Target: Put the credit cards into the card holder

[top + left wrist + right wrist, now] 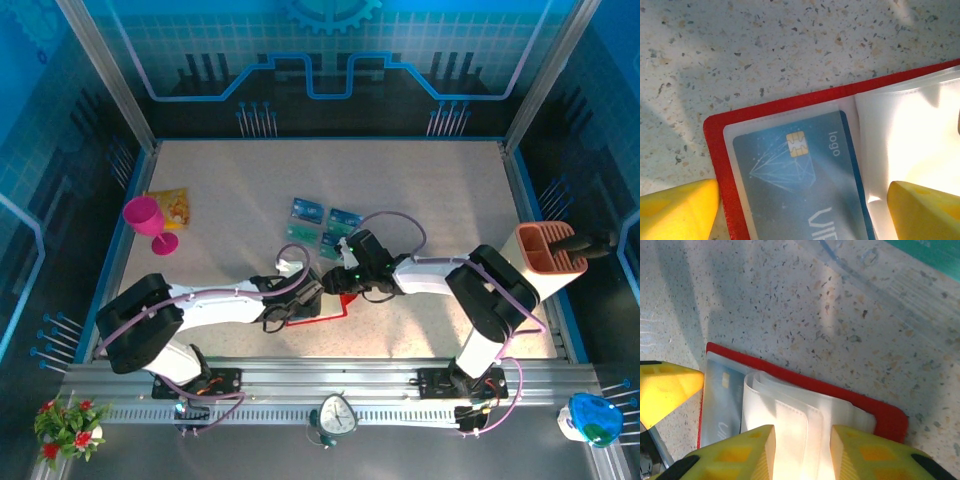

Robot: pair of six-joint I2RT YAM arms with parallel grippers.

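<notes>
Right gripper, half-open, straddles the card holder.

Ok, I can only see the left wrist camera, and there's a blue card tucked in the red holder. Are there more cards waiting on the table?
Observer: Yes. From the top camera, loose credit cards, blue and teal, lie on the table beyond the card holder.
Operator: And what's the other arm doing?
Observer: The right gripper hangs over the holder's clear sleeves, its jaws a little apart.
Operator: Is anything else on the table?
Observer: A pink goblet stands upright at the far left, well away from the holder.
</notes>
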